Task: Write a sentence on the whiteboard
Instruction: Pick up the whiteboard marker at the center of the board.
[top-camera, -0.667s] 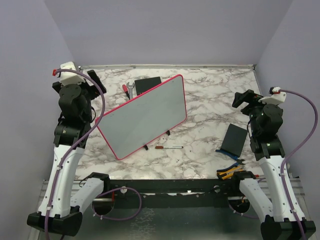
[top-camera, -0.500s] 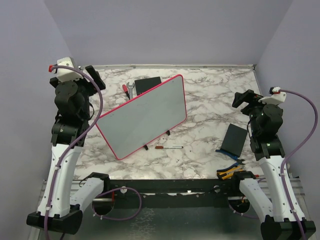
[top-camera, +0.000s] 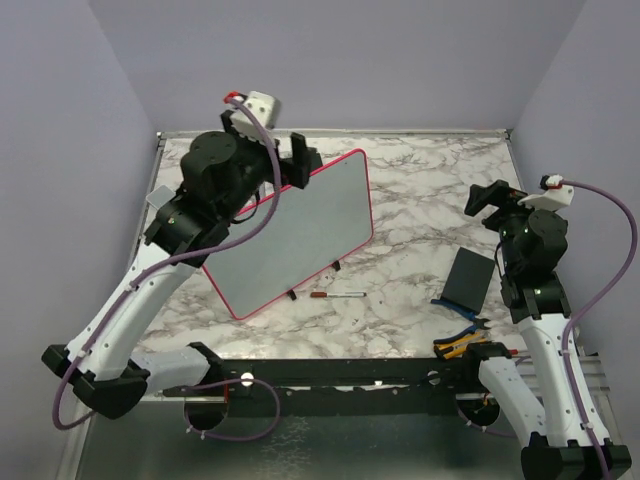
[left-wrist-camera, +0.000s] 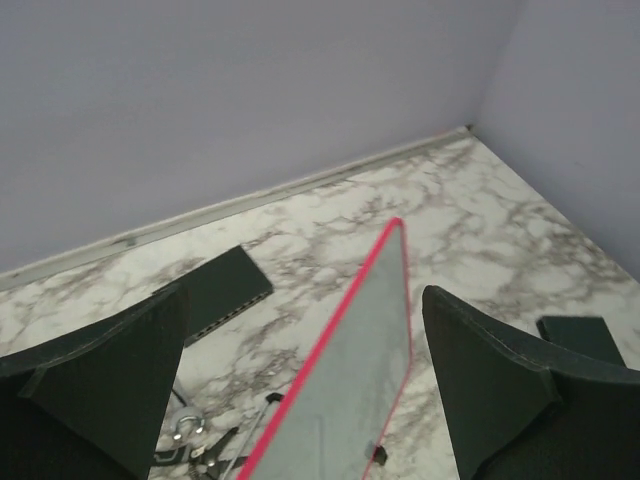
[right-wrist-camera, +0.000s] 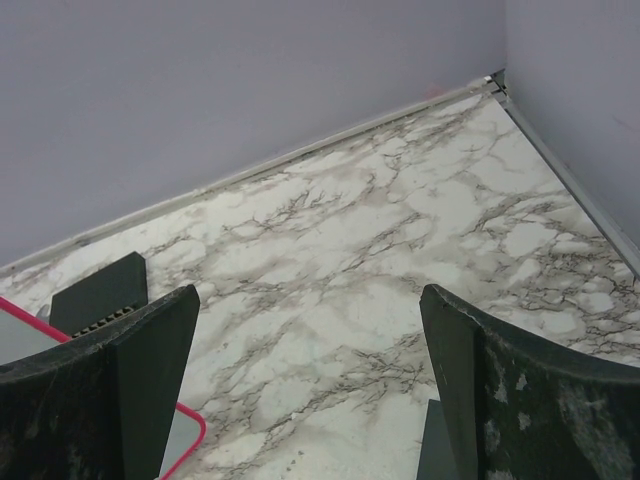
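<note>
The marble worktop (top-camera: 420, 200) fills the floor of a walled enclosure, and both arms rise from its near edge. The whiteboard (top-camera: 300, 240) is the biggest thing on it: it stands tilted on small black feet in the left half of the worktop, its pink-red frame running diagonally from the near left up towards the middle of the far edge, and its face shows plain pale grey in the top view. The left arm (top-camera: 160, 270) reaches up from the near left corner and bends over the board's far upper end. The right arm (top-camera: 535, 290) stands upright by the right edge, well apart from the board. The left gripper (left-wrist-camera: 305, 300) hangs above the board's top edge with its jaws spread wide and nothing gripped; in its wrist view the board's upper corner lies between the two fingers but below them, apart from both. The right gripper (right-wrist-camera: 310, 290) is raised over the right side of the worktop, facing the far edge, its jaws likewise wide with only bare marble between them. One dark grey pad (left-wrist-camera: 215, 290) lies flat near the far edge behind the board; a second dark grey pad (top-camera: 468, 278) lies near the right edge beside the right arm. Hand tools with blue and yellow handles (top-camera: 460, 345) lie at the near edge by the right arm's base. A thin marker pen (top-camera: 338, 295) lies on the marble just in front of the board's lower edge, near its feet.
</note>
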